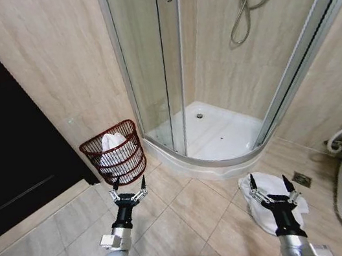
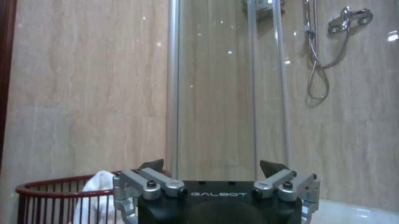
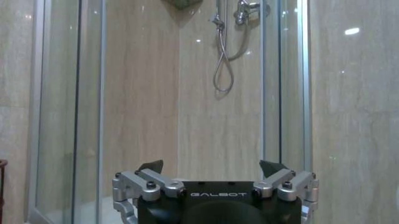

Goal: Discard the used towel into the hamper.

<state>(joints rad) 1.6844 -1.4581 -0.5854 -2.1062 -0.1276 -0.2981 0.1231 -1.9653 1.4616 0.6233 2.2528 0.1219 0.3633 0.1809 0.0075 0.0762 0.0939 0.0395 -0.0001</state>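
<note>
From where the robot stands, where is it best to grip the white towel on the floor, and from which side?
Probably from above, at the towel's bunched top. It lies in a soft heap on the tiles with no edge raised. The open right gripper is already over it.

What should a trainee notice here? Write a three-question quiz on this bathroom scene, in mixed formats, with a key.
1. True or false: a white towel already lies in the hamper.
2. In the head view, the right gripper shows in front of: A) the shower tray, B) a white cloth on the floor, C) the hamper.
3. Fill in: the fingers of the left gripper and of the right gripper are both ____.

Key: 1 true; 2 B; 3 open.
</note>
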